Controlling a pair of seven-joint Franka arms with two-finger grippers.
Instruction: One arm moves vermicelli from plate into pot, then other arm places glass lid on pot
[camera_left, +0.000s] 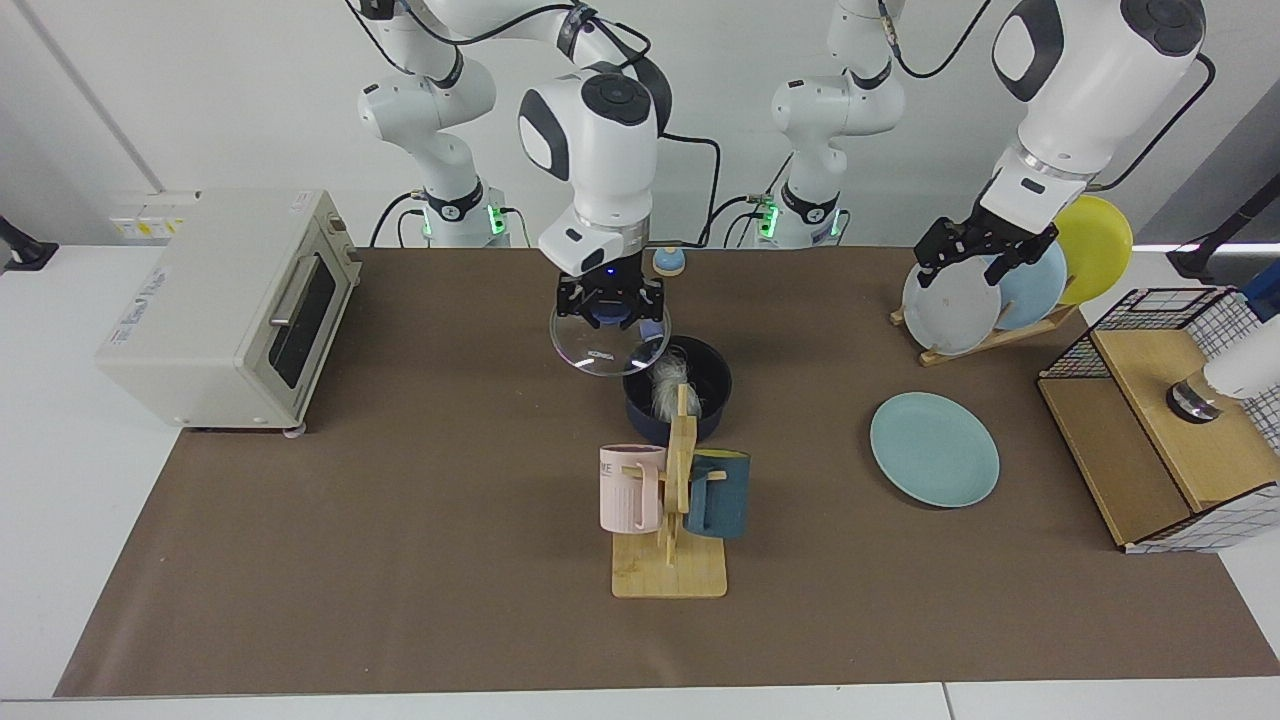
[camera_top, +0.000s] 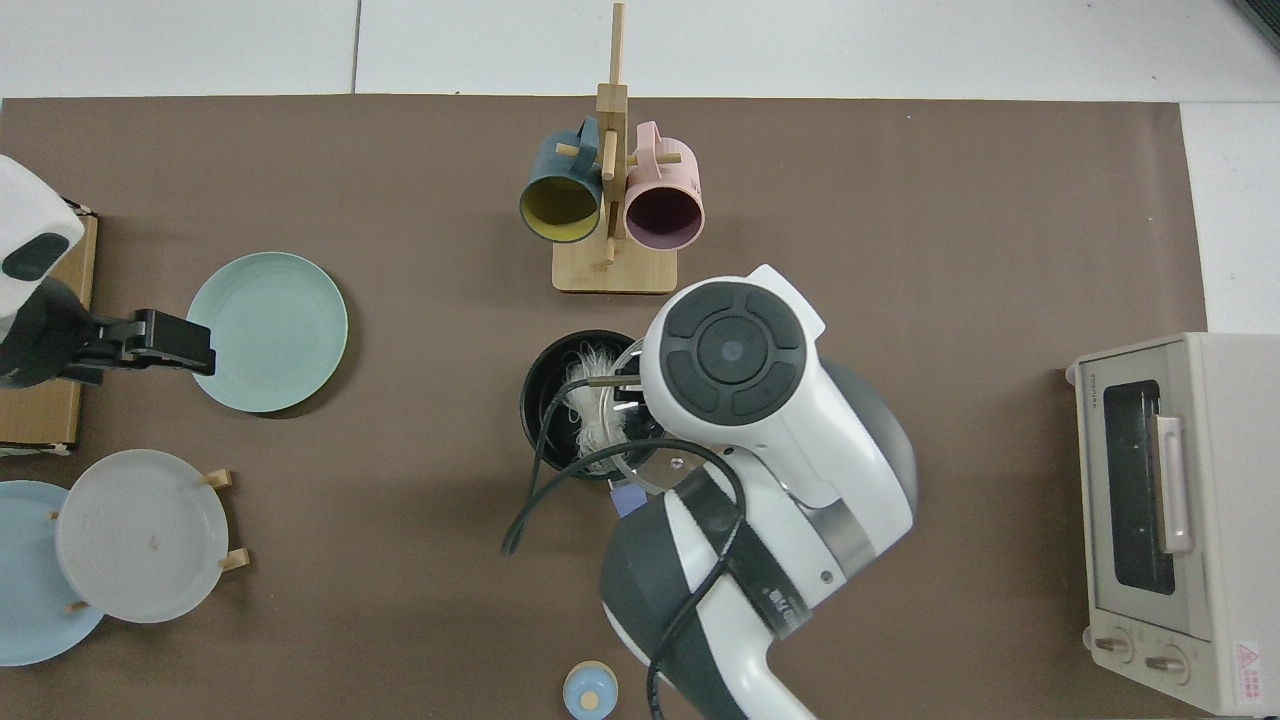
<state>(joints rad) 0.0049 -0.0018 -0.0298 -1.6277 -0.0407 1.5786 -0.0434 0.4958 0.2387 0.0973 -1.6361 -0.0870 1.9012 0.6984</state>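
My right gripper (camera_left: 610, 305) is shut on the blue knob of the glass lid (camera_left: 608, 348) and holds it in the air, overlapping the back-left rim of the dark blue pot (camera_left: 700, 400). The white vermicelli (camera_left: 664, 385) lies inside the pot. From above, the right arm covers most of the lid (camera_top: 640, 468) and part of the pot (camera_top: 543, 400), with the vermicelli (camera_top: 585, 395) showing beside it. The pot's handle is hidden. The teal plate (camera_left: 934, 448) lies bare on the mat. My left gripper (camera_left: 982, 255) waits open, raised in front of the plate rack.
A wooden mug rack (camera_left: 672, 560) with a pink and a teal mug stands right in front of the pot. A toaster oven (camera_left: 225, 300) sits on the right arm's side. A plate rack (camera_left: 985, 290) and a wire basket (camera_left: 1170, 420) flank the teal plate. A small blue bell (camera_left: 668, 262) sits behind.
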